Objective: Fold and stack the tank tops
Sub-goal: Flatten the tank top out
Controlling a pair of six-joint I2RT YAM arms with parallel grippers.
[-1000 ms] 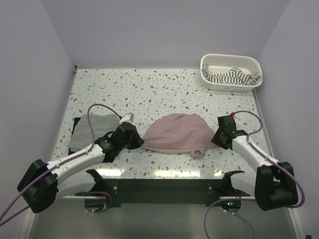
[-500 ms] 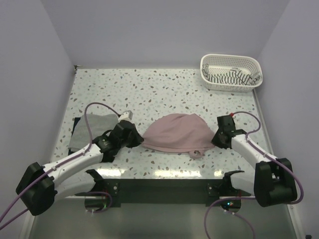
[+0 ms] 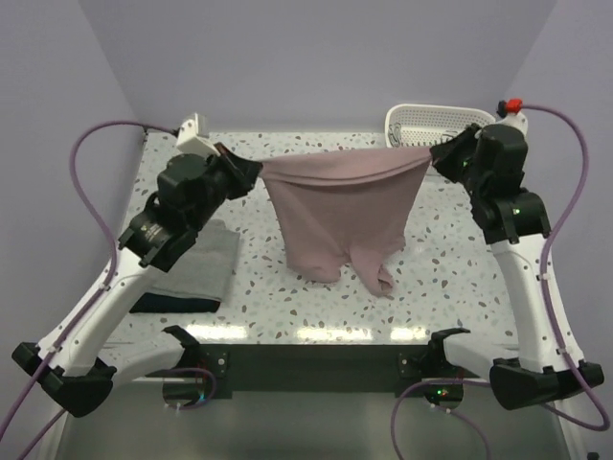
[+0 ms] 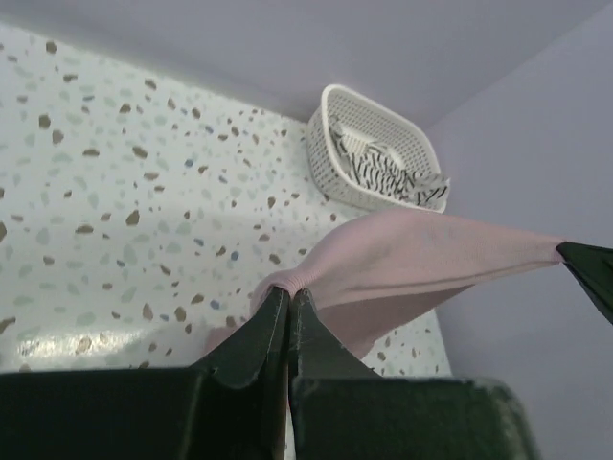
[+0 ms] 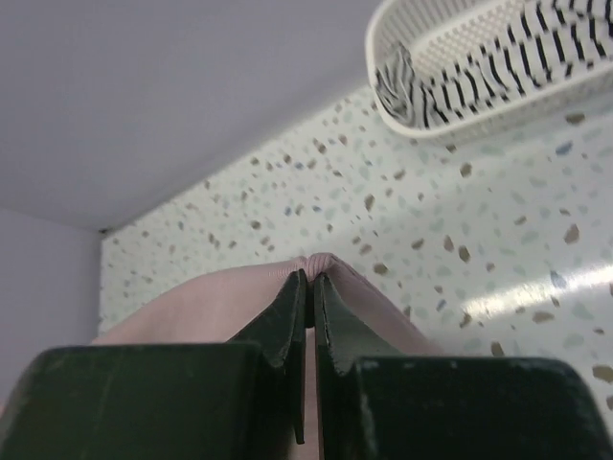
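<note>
The dusty pink tank top (image 3: pixel 343 209) hangs stretched in the air between my two grippers, its lower part and straps trailing down to the table. My left gripper (image 3: pixel 251 171) is shut on its left corner (image 4: pixel 287 281). My right gripper (image 3: pixel 442 156) is shut on its right corner (image 5: pixel 321 263). The light grey tank top (image 3: pixel 199 264) lies folded on the dark navy one (image 3: pixel 172 304) at the left of the table. The black-and-white striped tank top (image 4: pixel 383 171) lies in the white basket (image 4: pixel 326 134), also seen in the right wrist view (image 5: pixel 488 53).
The white lattice basket (image 3: pixel 407 117) stands at the far right corner, partly behind the right arm. The speckled table (image 3: pixel 287 158) is walled on the left, back and right.
Both grippers have risen from the table and moved back, lifting the pink tank top from its flat heap so that it now hangs stretched between them.
</note>
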